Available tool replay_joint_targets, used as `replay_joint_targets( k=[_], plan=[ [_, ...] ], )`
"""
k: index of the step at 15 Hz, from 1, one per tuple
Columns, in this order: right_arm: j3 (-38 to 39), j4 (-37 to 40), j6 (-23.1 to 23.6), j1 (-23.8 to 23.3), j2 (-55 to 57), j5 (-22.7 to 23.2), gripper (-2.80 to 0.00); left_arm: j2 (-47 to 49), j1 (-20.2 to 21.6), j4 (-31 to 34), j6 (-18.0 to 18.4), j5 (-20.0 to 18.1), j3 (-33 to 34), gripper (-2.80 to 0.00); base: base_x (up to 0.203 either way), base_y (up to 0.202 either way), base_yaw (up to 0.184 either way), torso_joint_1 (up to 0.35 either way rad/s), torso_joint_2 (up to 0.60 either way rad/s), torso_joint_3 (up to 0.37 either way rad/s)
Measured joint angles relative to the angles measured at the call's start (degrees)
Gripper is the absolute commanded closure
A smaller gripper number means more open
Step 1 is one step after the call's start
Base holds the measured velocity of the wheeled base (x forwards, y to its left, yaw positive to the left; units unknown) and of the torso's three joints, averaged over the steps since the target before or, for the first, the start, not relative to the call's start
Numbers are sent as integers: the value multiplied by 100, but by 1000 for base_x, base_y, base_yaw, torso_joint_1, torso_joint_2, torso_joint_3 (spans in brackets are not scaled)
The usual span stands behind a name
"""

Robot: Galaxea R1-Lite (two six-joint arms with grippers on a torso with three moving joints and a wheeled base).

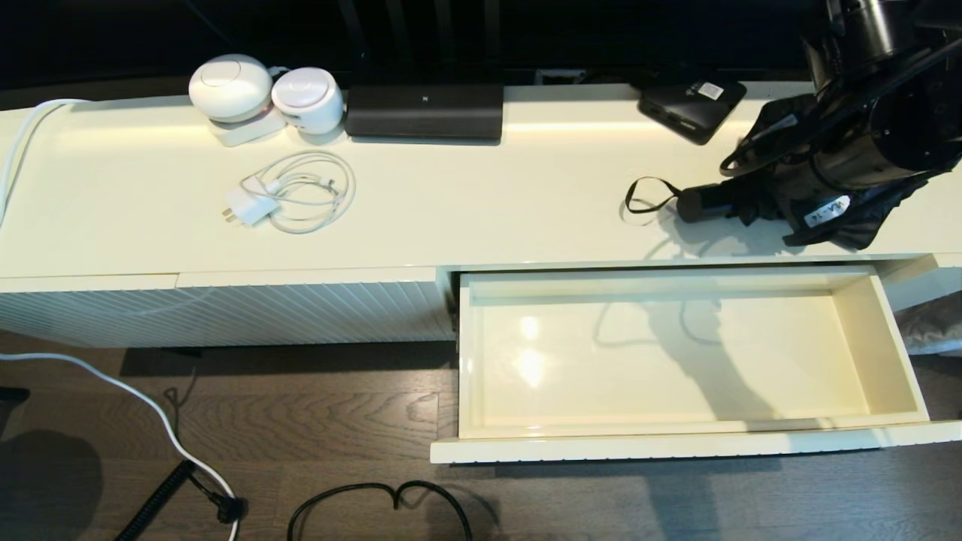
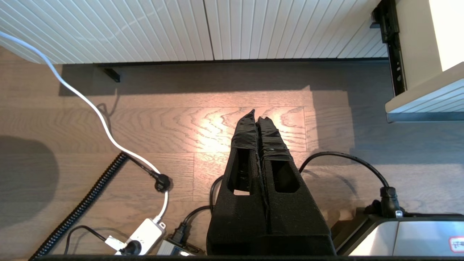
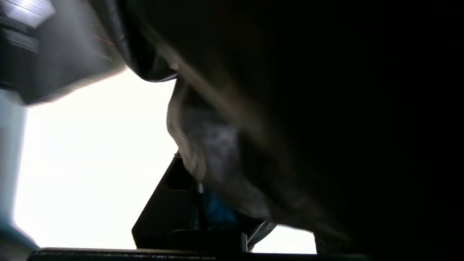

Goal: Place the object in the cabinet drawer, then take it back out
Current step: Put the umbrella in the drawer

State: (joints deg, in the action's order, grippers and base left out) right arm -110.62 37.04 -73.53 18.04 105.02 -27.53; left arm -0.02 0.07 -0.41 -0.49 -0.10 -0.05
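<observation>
Drawer [image 1: 898, 353] stands pulled out, nothing inside. Umbrella [image 1: 759, 199] on the cabinet top [image 1: 481, 210] behind it, right gripper [image 1: 827, 169] clamped around its bunched fabric. Left gripper [image 2: 258, 121] pinched shut over the floor. Placing and retrieval both remain.

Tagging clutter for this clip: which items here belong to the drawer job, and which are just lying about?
Job: umbrella on the cabinet top, under the right gripper; open drawer, nothing in it.

Lying about: white charger and cable, two white round devices, long black bar, flat black box.
</observation>
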Motion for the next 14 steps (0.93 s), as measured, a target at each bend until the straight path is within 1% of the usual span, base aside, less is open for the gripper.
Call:
replay_joint_targets(
  k=[1, 3, 6, 8, 12, 14],
  plan=[
    [-17, 60, -1, -18, 5, 52, 0, 0, 0, 0, -1, -1, 0, 0, 0, 0, 0, 0, 0, 0],
    [-68, -96, -11, -40, 58, 121, 0, 0, 0, 1, -4, 0, 0, 0, 0, 0, 0, 0, 0, 0],
    [-62, -34, -48, 2, 73, 74, 0, -2, 0, 0, 2, 2, 0, 0, 0, 0, 0, 0, 0, 0],
    [-52, 257, -100, 37, -29, -138, 0, -2, 0, 1, 0, 0, 0, 0, 0, 0, 0, 0, 0, 0],
    [-52, 338, -90, 88, -215, -600, 0, -2, 0, 0, -2, 1, 0, 0, 0, 0, 0, 0, 0, 0],
    [27, 599, -145, 111, -342, -607, 0, -2, 0, 0, 5, 2, 0, 0, 0, 0, 0, 0, 0, 0]
  ],
)
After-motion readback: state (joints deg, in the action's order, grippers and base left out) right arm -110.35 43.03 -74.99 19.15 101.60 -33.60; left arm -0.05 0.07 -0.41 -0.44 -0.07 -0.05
